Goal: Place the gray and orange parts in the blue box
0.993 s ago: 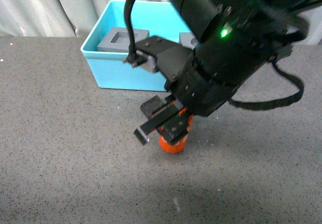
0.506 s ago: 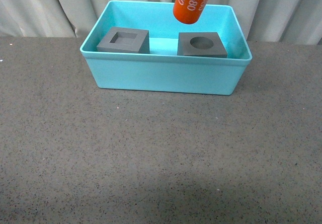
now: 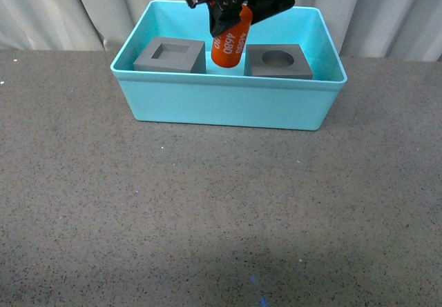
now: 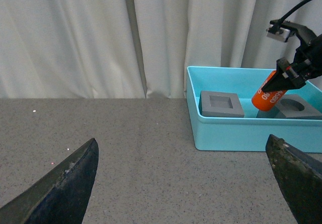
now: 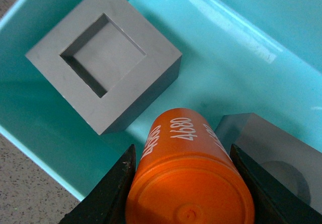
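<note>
The blue box (image 3: pixel 228 107) stands at the table's far side. Inside it sit two gray cubes: one with a square recess (image 3: pixel 170 55) on the left, one with a round recess (image 3: pixel 277 61) on the right. My right gripper (image 3: pixel 231 7) is shut on the orange cylinder (image 3: pixel 230 39), printed "4680", holding it tilted over the box between the two cubes. In the right wrist view the orange cylinder (image 5: pixel 188 178) fills the space between the jaws, between the two cubes. My left gripper (image 4: pixel 183 183) hangs open over bare table, well short of the blue box (image 4: pixel 241 131).
The table is dark speckled gray (image 3: pixel 207 217). White curtains (image 4: pixel 126 32) hang close behind the box.
The right gripper lifted the orange cylinder off the table in front of the box, carried it up and over the rim, and now has it lower, between the two cubes.
</note>
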Robot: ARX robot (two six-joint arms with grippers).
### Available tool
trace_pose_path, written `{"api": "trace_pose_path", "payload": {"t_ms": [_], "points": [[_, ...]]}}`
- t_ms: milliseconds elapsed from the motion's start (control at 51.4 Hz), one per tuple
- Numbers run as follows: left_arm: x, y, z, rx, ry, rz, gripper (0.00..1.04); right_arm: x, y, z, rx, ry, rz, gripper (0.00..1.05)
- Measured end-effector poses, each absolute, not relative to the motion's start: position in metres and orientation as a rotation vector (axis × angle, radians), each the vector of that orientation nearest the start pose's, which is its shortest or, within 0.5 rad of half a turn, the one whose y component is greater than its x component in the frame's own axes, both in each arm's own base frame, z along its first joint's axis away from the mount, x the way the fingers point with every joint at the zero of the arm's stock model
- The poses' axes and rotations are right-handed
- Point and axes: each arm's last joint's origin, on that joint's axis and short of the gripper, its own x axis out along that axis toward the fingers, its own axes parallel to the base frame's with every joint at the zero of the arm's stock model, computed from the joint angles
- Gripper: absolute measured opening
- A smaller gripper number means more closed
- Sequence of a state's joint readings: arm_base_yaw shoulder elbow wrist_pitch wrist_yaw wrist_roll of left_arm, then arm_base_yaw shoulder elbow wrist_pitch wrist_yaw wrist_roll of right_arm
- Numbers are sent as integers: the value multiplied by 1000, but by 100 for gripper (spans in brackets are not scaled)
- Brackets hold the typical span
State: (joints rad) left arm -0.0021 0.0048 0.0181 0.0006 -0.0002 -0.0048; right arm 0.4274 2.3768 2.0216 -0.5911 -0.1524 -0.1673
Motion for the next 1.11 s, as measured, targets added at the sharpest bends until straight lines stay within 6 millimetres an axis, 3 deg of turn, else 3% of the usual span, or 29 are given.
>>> {"api": "trace_pose_path", "payload": {"t_ms": [214,506,1051,1110], "points": [[97,0,169,-5,-14,-2,98,477,227,150,-272,975,621,45],[97,0,169,-4,-14,-2,98,481,232,132,-262,1028,610,45],[97,0,169,-5,-14,-2,98,489,235,126,-280,1045,590,45],[97,0,169,-5,-14,-2,98,489,235,126,-277,1047,589,55]]}}
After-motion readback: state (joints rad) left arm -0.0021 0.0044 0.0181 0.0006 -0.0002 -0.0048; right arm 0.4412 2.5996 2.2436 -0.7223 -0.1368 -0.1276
